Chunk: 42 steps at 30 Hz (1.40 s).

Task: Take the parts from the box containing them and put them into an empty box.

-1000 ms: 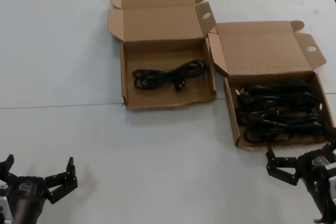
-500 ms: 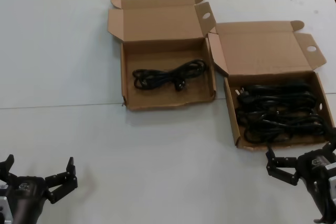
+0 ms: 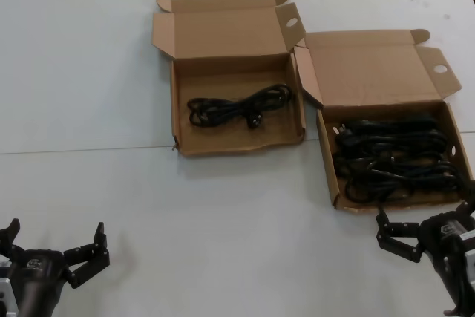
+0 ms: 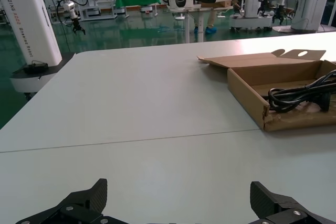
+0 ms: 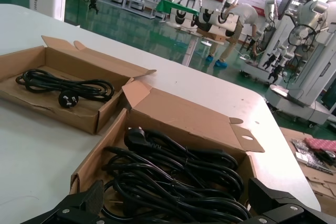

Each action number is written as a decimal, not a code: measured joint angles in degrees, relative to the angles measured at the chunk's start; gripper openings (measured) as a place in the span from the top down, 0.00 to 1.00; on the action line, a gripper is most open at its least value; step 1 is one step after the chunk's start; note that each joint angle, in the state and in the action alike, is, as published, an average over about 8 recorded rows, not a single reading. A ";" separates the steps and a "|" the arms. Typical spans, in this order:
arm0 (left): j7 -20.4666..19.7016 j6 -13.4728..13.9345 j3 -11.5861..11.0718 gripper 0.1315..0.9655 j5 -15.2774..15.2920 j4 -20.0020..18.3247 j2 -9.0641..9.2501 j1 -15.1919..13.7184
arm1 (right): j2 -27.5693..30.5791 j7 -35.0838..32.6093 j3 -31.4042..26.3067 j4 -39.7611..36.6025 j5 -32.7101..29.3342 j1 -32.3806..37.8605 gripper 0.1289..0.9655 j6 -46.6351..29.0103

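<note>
Because the cords (image 3: 393, 159) lie heaped in the long box (image 3: 329, 168) just ahead, I hold my right gripper (image 3: 427, 237) at its front rim, jaws wide to straddle a bundle. One cord (image 3: 237, 107) lies in the square box (image 3: 175, 120); my left gripper (image 3: 53, 249) waits spread, well apart.

You get bright, even light from overhead on the white table (image 3: 111, 72), with no hard glare. Each box casts only a thin soft shadow along its front edge and inside its walls. The black cords (image 3: 393, 157) read as one dark mass from the head view, strands hard to separate. The wrist views are sharp up close; the far hall (image 4: 157, 3) looks softer, its green floor shiny with reflections. Straight lines bend slightly near the wrist views' edges.
</note>
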 joint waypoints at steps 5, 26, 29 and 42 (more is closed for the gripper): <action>0.00 0.00 0.00 0.00 0.00 0.00 0.00 0.00 | 0.00 0.00 0.00 0.00 0.00 0.00 0.00 0.00; 0.00 0.00 0.00 0.00 0.00 0.00 0.00 0.00 | 0.00 0.00 0.00 0.00 0.00 0.00 0.00 0.00; 0.00 0.00 0.00 0.00 0.00 0.00 0.00 0.00 | 0.00 0.00 0.00 0.00 0.00 0.00 0.00 0.00; 0.00 0.00 -0.01 0.00 0.00 0.00 0.00 0.00 | 0.00 0.00 0.00 0.00 0.00 0.00 0.00 0.00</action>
